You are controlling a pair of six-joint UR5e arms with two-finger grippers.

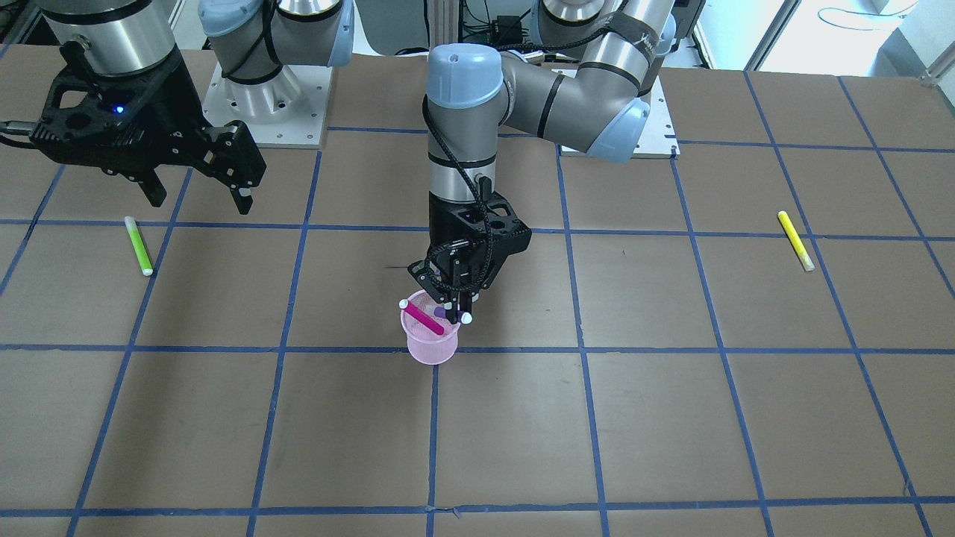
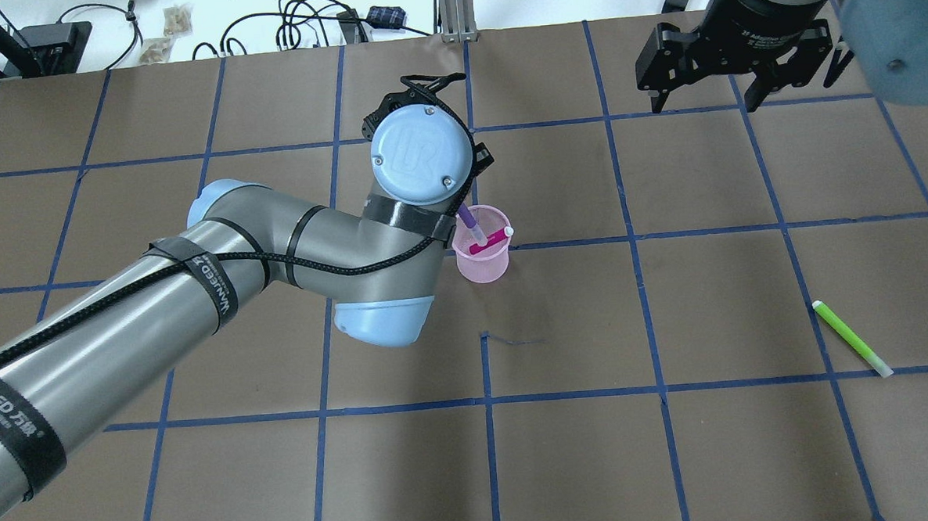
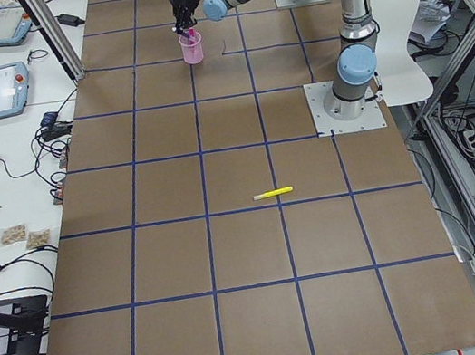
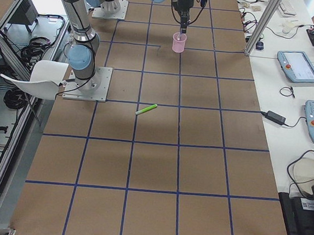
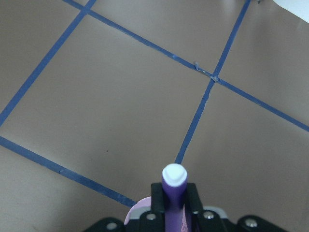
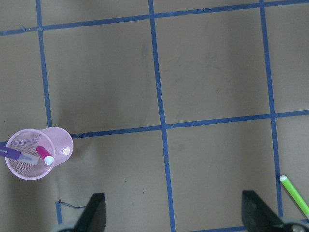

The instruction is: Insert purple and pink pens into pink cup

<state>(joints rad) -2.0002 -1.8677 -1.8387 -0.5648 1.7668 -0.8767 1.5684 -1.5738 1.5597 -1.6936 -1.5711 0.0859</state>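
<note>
Pink cup (image 1: 431,350) holds the pink pen (image 1: 424,318); left hand (image 1: 452,304) apparently clamps the purple pen (image 2: 469,216) dipping into it.

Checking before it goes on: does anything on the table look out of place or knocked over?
Nothing spilled or tipped. The pink cup stands upright, the pink pen leans inside it, and the left gripper holds the purple pen at its mouth. A green pen and a yellow pen lie loose far out to either side.
</note>
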